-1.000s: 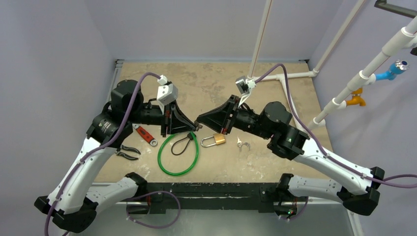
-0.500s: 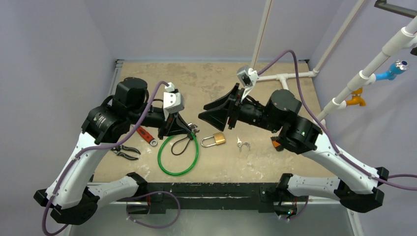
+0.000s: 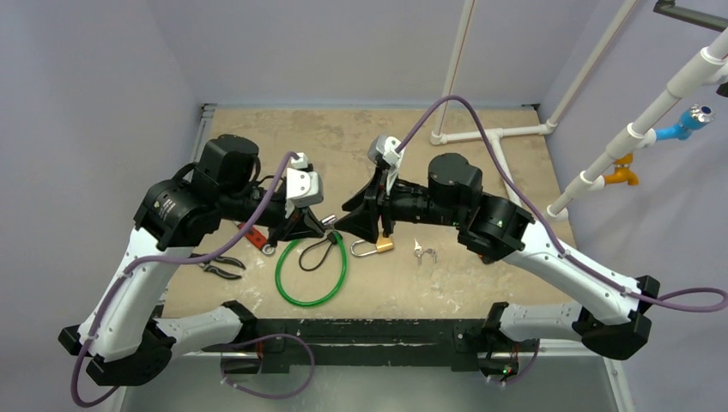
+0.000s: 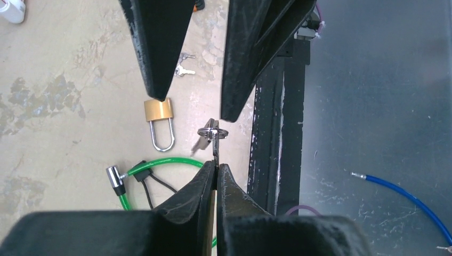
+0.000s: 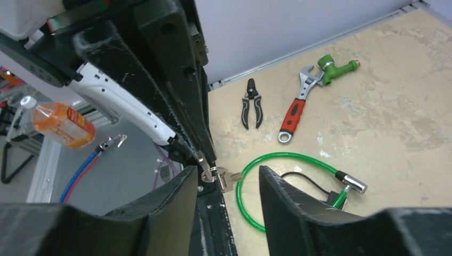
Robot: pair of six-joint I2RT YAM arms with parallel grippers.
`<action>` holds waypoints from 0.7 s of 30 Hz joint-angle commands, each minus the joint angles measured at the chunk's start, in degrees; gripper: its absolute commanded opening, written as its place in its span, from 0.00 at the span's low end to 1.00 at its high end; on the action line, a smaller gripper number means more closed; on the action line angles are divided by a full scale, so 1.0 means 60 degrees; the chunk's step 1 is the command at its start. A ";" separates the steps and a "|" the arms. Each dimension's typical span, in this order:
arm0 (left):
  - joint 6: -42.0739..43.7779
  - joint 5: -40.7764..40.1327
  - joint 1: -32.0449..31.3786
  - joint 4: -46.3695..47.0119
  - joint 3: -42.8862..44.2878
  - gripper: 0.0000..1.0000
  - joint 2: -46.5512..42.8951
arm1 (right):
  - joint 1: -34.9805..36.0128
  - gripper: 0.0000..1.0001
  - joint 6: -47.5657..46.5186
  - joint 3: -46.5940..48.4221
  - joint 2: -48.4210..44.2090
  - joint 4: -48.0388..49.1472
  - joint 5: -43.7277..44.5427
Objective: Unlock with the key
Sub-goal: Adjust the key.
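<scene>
My left gripper is shut on a small silver key that hangs with a second key on a ring just past its fingertips, above the table. My right gripper is open and faces it, one finger on each side of the key ring without touching it. The brass padlock lies flat on the table below the right gripper, shackle pointing left. It also shows in the left wrist view.
A green cable lock loops on the table under the left gripper. A red-handled wrench and black pliers lie to the left. A second set of keys lies right of the padlock. A green hose nozzle lies beyond the wrench.
The right arm has swung left and down from its raised position, bringing its open jaws around the key ring. The left gripper has tilted slightly lower, still holding the key.
</scene>
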 commanded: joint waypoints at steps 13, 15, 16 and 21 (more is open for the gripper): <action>0.0530 -0.0518 -0.0305 -0.0647 0.0496 0.00 0.0394 | 0.0743 0.28 -0.1347 0.0682 0.0390 -0.0433 -0.1087; 0.0471 -0.0486 -0.0308 -0.0614 0.0494 0.00 0.0367 | 0.0831 0.27 -0.1370 0.0589 0.0432 -0.0395 -0.1055; 0.0468 -0.0452 -0.0305 -0.0609 0.0498 0.00 0.0363 | 0.0866 0.26 -0.1387 0.0571 0.0471 -0.0376 -0.1021; 0.0479 -0.0354 -0.0305 -0.0660 0.0498 0.00 0.0388 | 0.0989 0.15 -0.1440 0.0800 0.0776 -0.0574 -0.1033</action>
